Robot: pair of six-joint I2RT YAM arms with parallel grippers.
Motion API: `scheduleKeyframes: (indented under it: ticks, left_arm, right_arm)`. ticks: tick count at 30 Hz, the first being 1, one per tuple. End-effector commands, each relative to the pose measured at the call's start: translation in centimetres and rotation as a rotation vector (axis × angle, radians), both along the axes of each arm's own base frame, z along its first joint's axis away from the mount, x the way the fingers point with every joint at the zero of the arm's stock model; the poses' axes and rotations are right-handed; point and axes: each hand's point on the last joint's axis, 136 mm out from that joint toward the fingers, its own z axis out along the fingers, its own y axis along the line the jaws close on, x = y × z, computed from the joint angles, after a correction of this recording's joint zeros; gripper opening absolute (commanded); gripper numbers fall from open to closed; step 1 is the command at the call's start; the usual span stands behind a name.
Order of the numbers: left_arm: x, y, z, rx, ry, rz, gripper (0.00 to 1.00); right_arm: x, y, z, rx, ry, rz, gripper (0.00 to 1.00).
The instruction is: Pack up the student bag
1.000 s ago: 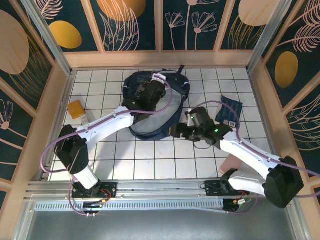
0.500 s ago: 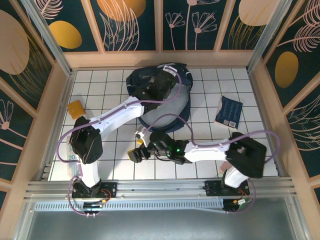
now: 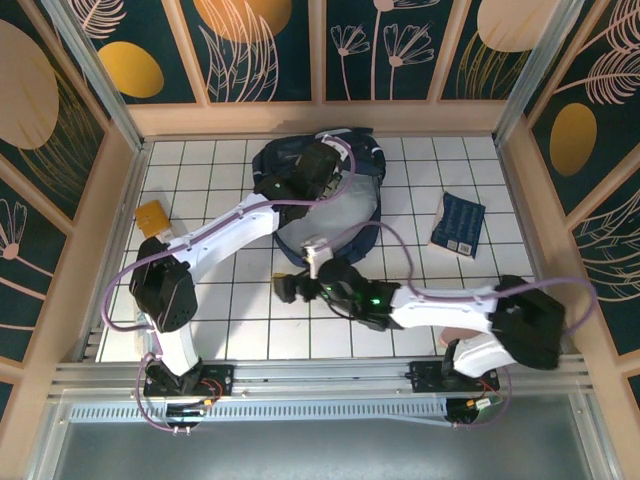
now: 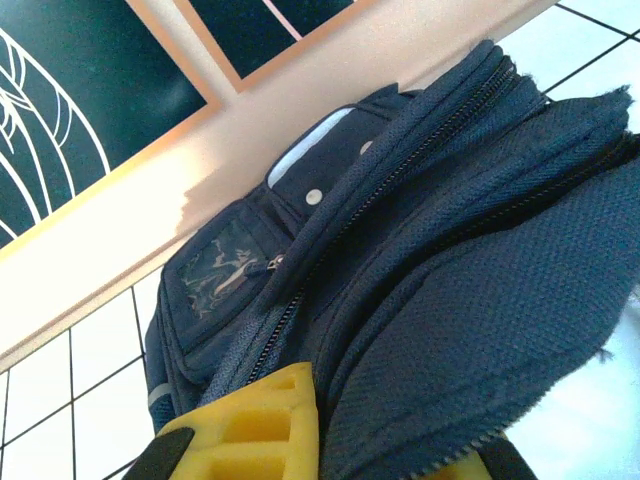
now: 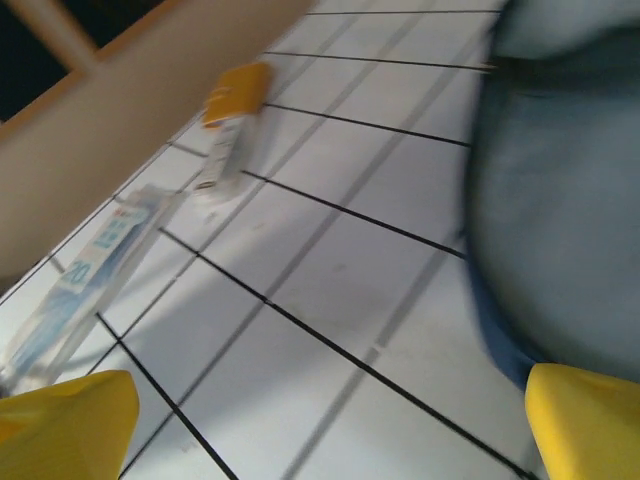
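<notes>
Upper centre of the overhead frame, against the back wall: the student bag (image 3: 368,185), navy, with a pale panel on its lower side. At the bottom of the left wrist frame: the left gripper (image 4: 380,435), yellow fingers pinched together on a fold of the bag's fabric beside a zip. Low in the right wrist frame, above white tiles: the right gripper (image 5: 325,405), fingers spread wide. Holds nothing. Left edge overhead: an orange packet (image 3: 152,217). Right side: a patterned pouch (image 3: 459,222), well apart from the bag.
</notes>
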Motion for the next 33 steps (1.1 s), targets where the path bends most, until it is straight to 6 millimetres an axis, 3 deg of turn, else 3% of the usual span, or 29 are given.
scheduleKeyframes:
  ticks: [1, 4, 6, 7, 10, 13, 18, 23, 28, 33]
  left_arm:
    - [-0.6, 0.4, 5.0, -0.095, -0.100, -0.012, 0.00]
    - [-0.5, 0.6, 4.9, -0.074, -0.104, -0.012, 0.00]
    - [-0.4, 0.9, 4.7, -0.066, -0.107, 0.003, 0.00]
    - [-0.9, 1.3, 6.0, -0.090, -0.125, 0.004, 0.00]
    - [-1.3, 1.1, 5.5, -0.130, -0.114, -0.005, 0.00]
    - [-1.5, 0.7, 5.3, -0.156, -0.105, -0.026, 0.00]
    - [-1.7, 0.8, 5.0, -0.151, -0.104, -0.031, 0.00]
    - [-2.8, 0.2, 4.0, -0.183, -0.072, -0.091, 0.00]
    - [-4.0, 0.2, 1.6, -0.164, -0.019, -0.136, 0.00]
    - [-4.7, 0.1, -0.1, -0.127, 0.002, -0.185, 0.00]
  right_arm:
    - [-0.4, -8.0, -6.6, -0.177, 0.204, -0.275, 0.99]
    - [-0.2, -11.7, -6.8, -0.227, 0.261, -0.433, 0.99]
    - [0.0, -15.3, -6.7, -0.241, 0.343, -0.620, 0.99]
    - [-0.1, -16.6, -6.8, -0.241, 0.383, -0.682, 0.99]
    - [-0.3, -18.2, -6.6, -0.246, 0.479, -0.748, 0.99]
    - [0.1, -21.9, -6.4, -0.207, 0.545, -0.911, 0.99]
    - [4.5, -26.3, -4.7, -0.037, 0.543, -0.906, 0.98]
    - [9.5, -34.4, -3.2, 0.003, 0.471, -0.996, 0.99]
    - [12.0, -40.8, -5.0, 0.108, 0.578, -1.015, 0.90]
    - [12.4, -45.5, -6.5, 0.097, 0.626, -1.044, 0.79]
